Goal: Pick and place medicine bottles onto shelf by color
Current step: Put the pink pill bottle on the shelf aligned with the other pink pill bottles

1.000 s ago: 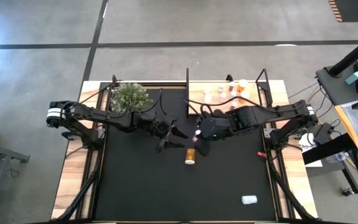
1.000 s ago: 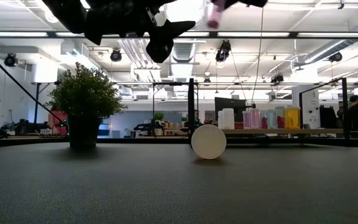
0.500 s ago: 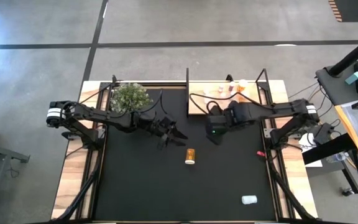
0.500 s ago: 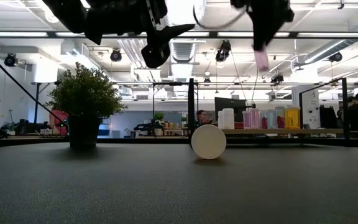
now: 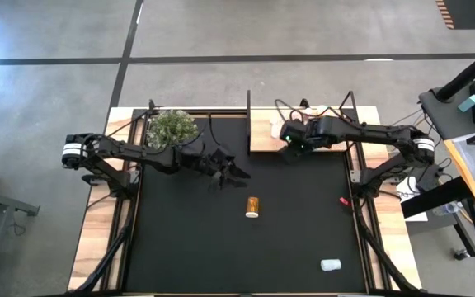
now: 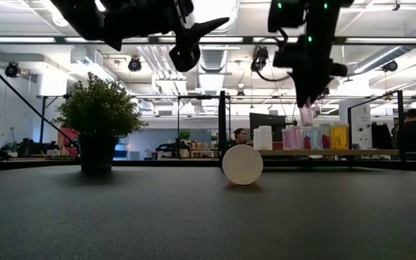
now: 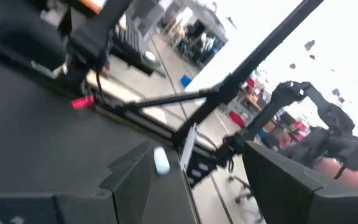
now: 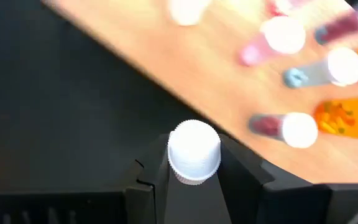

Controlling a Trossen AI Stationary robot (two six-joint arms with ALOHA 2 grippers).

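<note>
We see the right pincer (image 6: 306, 115) clamping 1 pink bottle (image 6: 306, 114) above the shelf (image 5: 266, 140) at the tabletop's far edge; left pincer (image 5: 236, 173) parted, empty.

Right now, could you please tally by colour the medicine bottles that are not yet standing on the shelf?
orange bottle: 1, lying on the black mat
white bottle: 1, lying on the mat near its front right corner
pink bottle: 1, held in the right gripper
Total: 3
</note>
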